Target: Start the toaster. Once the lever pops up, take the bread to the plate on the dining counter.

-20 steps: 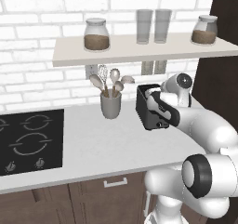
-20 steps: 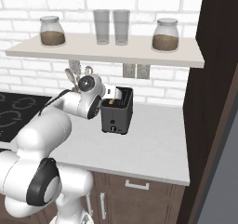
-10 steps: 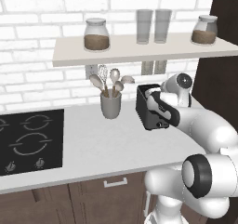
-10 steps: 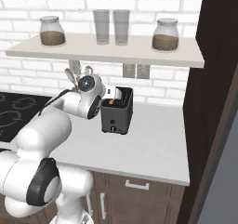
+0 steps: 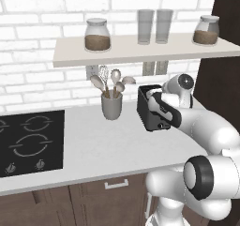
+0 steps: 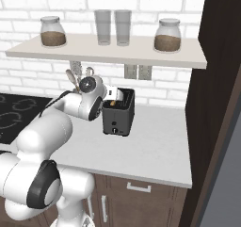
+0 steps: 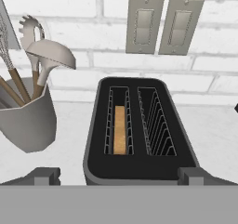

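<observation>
As before, bread (image 7: 120,129) in toaster (image 7: 139,165)

My body: glossy white shells, rounded links.
Dark grey joint rings; white hand (image 5: 164,109) with grey fingertips (image 7: 44,175).

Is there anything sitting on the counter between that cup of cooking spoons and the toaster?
No. In the left base view, the strip of white counter between the utensil cup and the toaster is bare.
</observation>
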